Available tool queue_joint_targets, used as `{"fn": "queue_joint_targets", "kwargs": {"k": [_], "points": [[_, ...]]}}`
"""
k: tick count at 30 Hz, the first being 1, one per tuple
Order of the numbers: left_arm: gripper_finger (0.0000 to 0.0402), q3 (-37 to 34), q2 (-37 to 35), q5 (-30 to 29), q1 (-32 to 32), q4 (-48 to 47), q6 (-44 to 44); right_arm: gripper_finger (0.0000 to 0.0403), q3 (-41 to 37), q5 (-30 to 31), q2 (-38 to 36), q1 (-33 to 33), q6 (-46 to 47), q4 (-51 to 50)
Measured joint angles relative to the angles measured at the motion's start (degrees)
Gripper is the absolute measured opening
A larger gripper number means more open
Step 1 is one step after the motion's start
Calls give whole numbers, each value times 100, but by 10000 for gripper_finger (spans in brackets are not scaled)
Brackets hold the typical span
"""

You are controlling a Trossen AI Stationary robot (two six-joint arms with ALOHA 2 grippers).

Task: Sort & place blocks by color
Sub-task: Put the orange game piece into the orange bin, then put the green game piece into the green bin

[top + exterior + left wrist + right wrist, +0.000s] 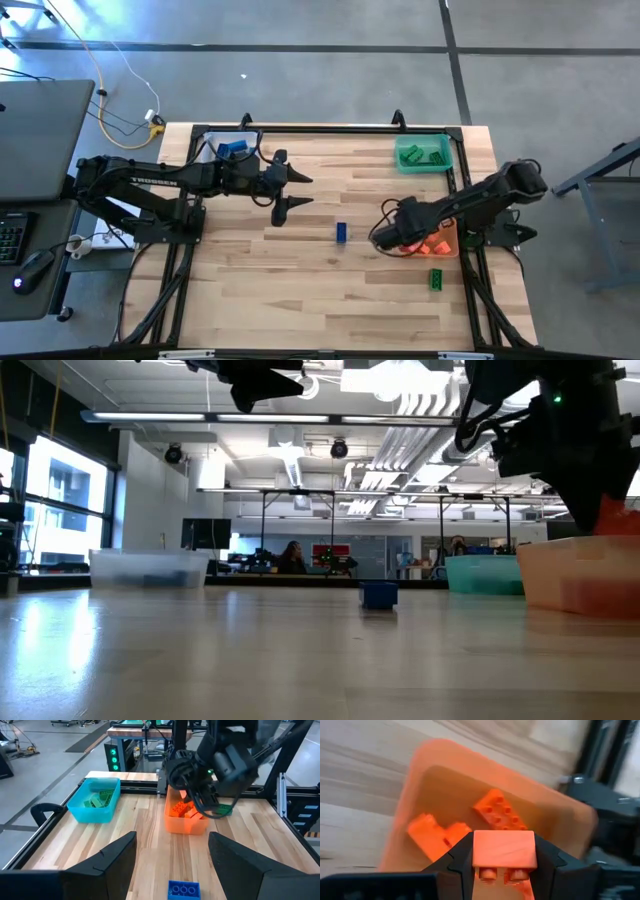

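1. Gripping a red-orange block [504,851], the right gripper [504,865] has its fingers clamped on the block's two sides; the studs face down toward the camera edge of the right wrist view.
2. The held block hangs above the orange bin [420,765], which sits at the table's right edge in the high view [447,240].
3. Inside the orange bin lie further red-orange blocks [500,812], one studded brick near the middle and others beside it toward the bin wall.
4. A blue block [341,232] lies alone on the bare wooden table [300,290], near the centre, between the two arms and apart from every bin.
5. A green block [436,279] lies on the table just beside the orange bin, on its near side.
6. The green bin [422,156] at the far right corner holds several green blocks [432,155].
7. The clear bin [225,148] at the far left holds blue blocks [232,149].
8. The left gripper [290,190] hovers over the table left of centre, raised clear of the surface, fingers [112,855] spread apart and holding nothing; the blue block shows between them in the left wrist view.
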Motion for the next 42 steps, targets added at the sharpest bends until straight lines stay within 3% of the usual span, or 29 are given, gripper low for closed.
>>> {"fn": "queue_joint_targets", "kwargs": {"k": [10, 16, 28, 36, 42], "points": [[232, 0, 0, 1, -4, -2, -256, 112, -1110, -50, -1042, -171, 607, 1335], [232, 0, 0, 3, -4, -2, -306, 148, -1400, -90, -1333, -290, 622, 1725], [232, 0, 0, 304, -4, -2, -302, 209, -1031, -40, -1363, -313, 464, 1438], [232, 0, 0, 303, -4, -2, -303, 212, -471, -154, -1363, -103, 536, 1166], [232, 0, 0, 302, -4, -2, -304, 213, -189, -241, -1363, 463, 1237, 1263]]}}
